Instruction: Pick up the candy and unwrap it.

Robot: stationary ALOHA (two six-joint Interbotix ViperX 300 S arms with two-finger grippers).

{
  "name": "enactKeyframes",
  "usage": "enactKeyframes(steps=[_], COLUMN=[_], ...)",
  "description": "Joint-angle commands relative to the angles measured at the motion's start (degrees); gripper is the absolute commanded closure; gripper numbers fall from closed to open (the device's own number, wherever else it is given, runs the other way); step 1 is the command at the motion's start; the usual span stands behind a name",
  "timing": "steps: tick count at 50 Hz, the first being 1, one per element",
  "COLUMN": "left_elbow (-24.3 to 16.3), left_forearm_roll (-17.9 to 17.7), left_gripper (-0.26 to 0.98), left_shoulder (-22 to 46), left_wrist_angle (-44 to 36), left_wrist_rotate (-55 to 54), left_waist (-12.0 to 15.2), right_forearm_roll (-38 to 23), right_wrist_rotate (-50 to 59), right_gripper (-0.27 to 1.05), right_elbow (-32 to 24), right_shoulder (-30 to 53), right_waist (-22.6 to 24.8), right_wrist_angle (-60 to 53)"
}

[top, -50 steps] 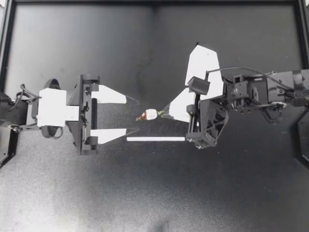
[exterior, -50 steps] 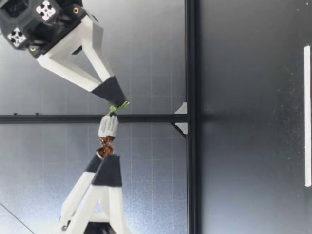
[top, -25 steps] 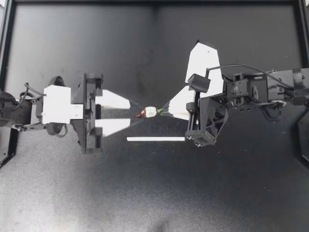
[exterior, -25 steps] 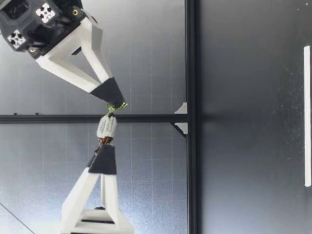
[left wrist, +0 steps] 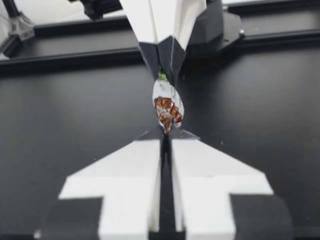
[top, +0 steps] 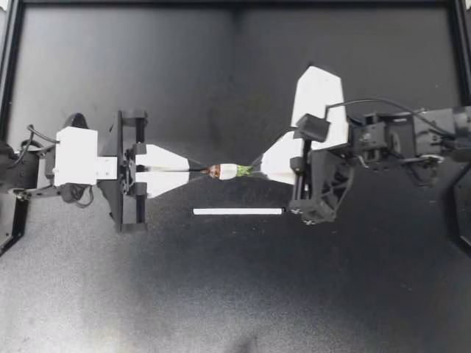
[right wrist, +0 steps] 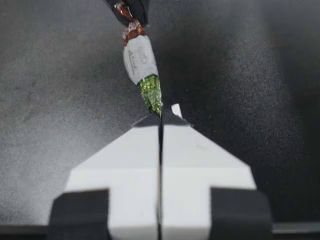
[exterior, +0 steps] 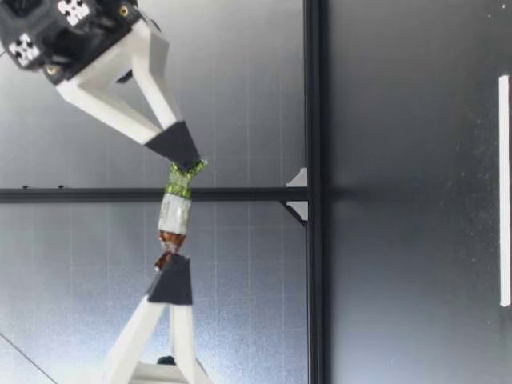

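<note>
A small candy [top: 227, 171] in a white wrapper with one brown twisted end and one green twisted end hangs in the air between my two grippers. My left gripper [top: 204, 171] is shut on the brown end, and my right gripper [top: 254, 170] is shut on the green end. From table height the candy [exterior: 174, 214] is stretched well above the table between the two sets of dark fingertips. The left wrist view has the candy [left wrist: 167, 102] just ahead of the closed left gripper [left wrist: 165, 134]. Seen from the right wrist, the green twist [right wrist: 150, 95] leads into the closed right gripper [right wrist: 161, 116].
A thin white strip [top: 238, 211] lies flat on the black table [top: 235, 294] just below the candy. A black frame [top: 235, 4] edges the table at the back and sides.
My left gripper closed from wide open onto the candy's brown end. The candy now lies straight and taut between both grippers, with the green twist pulled longer.
</note>
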Motion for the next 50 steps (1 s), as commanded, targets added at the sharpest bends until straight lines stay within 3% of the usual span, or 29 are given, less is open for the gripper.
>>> enactKeyframes(steps=[1,24,50], left_elbow=[-0.9,-5.1,-2.6], left_forearm_roll=[0.0,0.0,-0.8], left_gripper=[0.85,0.85,0.85], left_shoulder=[-1.1,2.5,-0.4], left_wrist_angle=[0.5,1.8,2.5], left_wrist_rotate=[-0.1,-0.1,-0.1], left_waist=[0.0,0.0,0.0], right_forearm_roll=[-0.1,-0.4,-0.4], right_wrist_rotate=[0.0,-0.4,0.0], right_gripper=[1.0,1.0,1.0], right_elbow=[0.1,-1.6,2.8], right_shoulder=[-1.7,0.4,-4.0], right_waist=[-0.4,0.4,1.8], right_wrist_angle=[-1.1,-5.4,-4.9])
